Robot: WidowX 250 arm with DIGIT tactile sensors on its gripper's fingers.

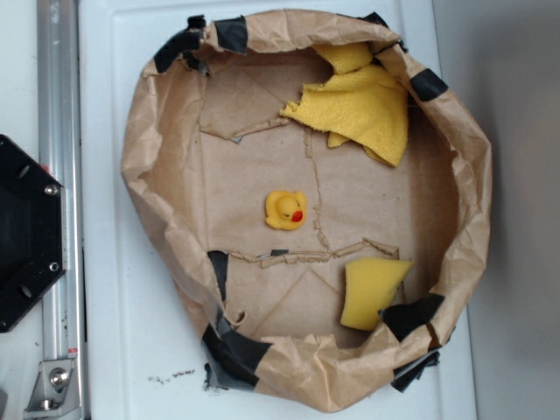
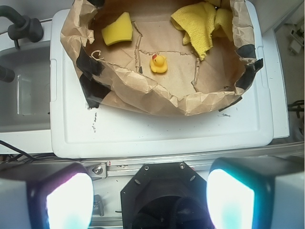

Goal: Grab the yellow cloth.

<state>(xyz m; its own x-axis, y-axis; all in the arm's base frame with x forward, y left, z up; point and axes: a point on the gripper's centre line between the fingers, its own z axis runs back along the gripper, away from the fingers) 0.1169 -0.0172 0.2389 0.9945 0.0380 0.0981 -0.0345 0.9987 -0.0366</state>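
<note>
The yellow cloth [image 1: 363, 105] lies crumpled in the top right part of a brown paper basin [image 1: 144, 149], partly draped up against its rim. In the wrist view the yellow cloth [image 2: 200, 26] shows at the far right of the basin [image 2: 157, 98]. My gripper [image 2: 149, 198] is open, its two pale pads wide apart with nothing between them. It hangs over the black robot base [image 2: 164, 200], well short of the basin and far from the cloth. The gripper itself does not show in the exterior view.
A small yellow rubber duck [image 1: 286, 210] sits mid-basin, and a yellow sponge block [image 1: 372, 291] lies at the lower right. Black tape patches [image 1: 236, 354] hold the paper rim. The basin stands on a white lid [image 2: 167, 131]. A metal rail [image 1: 57, 175] runs along the left.
</note>
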